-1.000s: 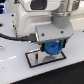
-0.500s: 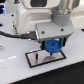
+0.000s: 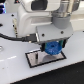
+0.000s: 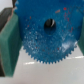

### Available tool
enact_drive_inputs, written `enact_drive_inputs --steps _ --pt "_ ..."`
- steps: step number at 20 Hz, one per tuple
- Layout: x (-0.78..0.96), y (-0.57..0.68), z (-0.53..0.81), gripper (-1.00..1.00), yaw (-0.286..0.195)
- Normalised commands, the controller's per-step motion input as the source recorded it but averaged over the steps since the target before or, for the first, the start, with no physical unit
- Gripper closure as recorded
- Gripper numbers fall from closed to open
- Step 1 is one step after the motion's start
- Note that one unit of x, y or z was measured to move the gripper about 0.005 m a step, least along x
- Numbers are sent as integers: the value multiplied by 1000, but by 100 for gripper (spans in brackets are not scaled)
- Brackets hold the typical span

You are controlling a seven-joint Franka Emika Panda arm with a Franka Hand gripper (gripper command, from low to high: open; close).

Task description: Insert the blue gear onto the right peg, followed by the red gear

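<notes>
Exterior view: I see the Panda arm reaching down from above, its white wrist housing over a dark gripper (image 3: 51, 44) that points straight down at the pale black-framed plate (image 3: 35, 59) on the white table (image 3: 12, 70). A black cable (image 3: 17, 36) runs in from the exterior view's left toward the wrist.

The blue gear (image 3: 52, 49) sits at the gripper's tip, low over the plate toward its end on the exterior view's right; whether it touches the plate I cannot tell. One dark peg shows on the plate's left part; any other is hidden behind the gear and gripper.

Wrist view: I see the blue gear (image 4: 46, 36) filling most of the picture, toothed rim plain, a dark hole at its centre. Green finger pads (image 4: 11, 44) press against its rim on one side, and a sliver of a second pad shows at the opposite edge, so the jaws are clamped on the gear. White surface lies beyond it.

The red gear appears in neither view.
</notes>
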Motion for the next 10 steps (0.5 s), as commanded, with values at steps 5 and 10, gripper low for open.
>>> enact_drive_inputs --steps 5,10 --pt "312 78 -134 100 0" --pt "194 41 -164 100 0"
